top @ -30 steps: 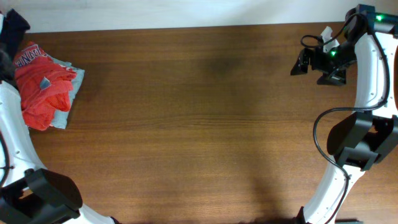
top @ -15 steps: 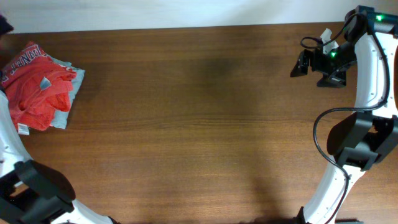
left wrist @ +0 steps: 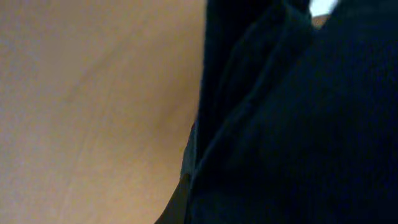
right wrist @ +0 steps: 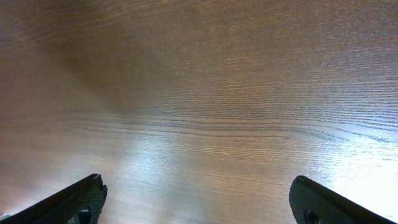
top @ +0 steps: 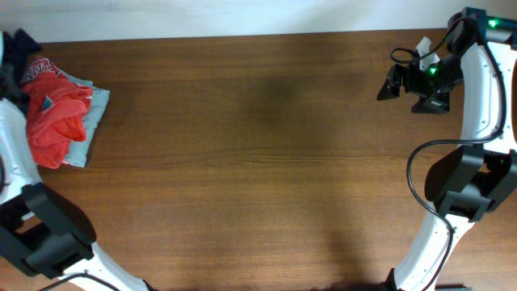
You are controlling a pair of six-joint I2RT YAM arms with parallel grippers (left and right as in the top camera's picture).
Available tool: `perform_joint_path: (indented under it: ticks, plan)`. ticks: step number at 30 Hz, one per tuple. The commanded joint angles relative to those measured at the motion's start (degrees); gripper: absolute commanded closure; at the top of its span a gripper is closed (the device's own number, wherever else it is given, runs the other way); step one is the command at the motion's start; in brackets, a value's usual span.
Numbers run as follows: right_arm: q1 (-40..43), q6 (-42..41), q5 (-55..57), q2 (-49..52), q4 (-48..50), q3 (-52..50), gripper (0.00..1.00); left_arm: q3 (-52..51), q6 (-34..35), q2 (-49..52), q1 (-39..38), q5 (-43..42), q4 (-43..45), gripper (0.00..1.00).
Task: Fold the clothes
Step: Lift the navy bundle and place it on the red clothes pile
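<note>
Over at the ten o'clock corner of the brown wooden surface [top: 258,162], the dark navy-blue soft fabric garment [top: 19,40] is bunched at the end of the white left arm [top: 10,137]. The left claw is buried in the cloth and I can't see its fingers. It is pinched tight, though, and with navy folds filling its wrist view I judge it is closed on that garment. Toward nine o'clock lies a crumpled red printed garment [top: 52,121] on top of a light grey one [top: 95,109]. The right claw [top: 388,83] hangs at two o'clock with its jaws spread wide, holding nothing, bare wood beneath it.

This looks like the end of the move: putting the piece down on the pile, with nothing spread or folded yet. The next move calls for letting it go on top of the red garment and keeping the right claw still.
</note>
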State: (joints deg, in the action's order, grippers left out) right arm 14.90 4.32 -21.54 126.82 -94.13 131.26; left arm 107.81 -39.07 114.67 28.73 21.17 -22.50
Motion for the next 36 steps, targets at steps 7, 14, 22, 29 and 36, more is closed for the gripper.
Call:
perform_joint_path:
  ticks: [7,14,22,29,36]
  plan:
    - [-0.3,0.2,-0.5,-0.9,-0.2,0.6,0.01,1.7,2.3,0.2,-9.4,-3.7,-1.9,0.99]
    - [-0.3,0.2,-0.5,-0.9,-0.3,0.6,0.01,1.7,2.2,3.3,-11.0,-3.6,-8.2,0.79]
    - [-0.3,0.2,-0.5,-0.9,0.0,0.6,0.01,1.7,2.3,4.6,-10.8,-4.4,-16.0,0.29]
    - [-0.3,0.2,-0.5,-0.9,0.4,0.6,0.01,1.7,2.4,4.5,-15.1,-12.9,-21.6,0.24]
    - [-0.3,0.2,-0.5,-0.9,0.4,0.6,0.01,1.8,2.4,2.9,-21.6,-13.9,-22.6,0.24]
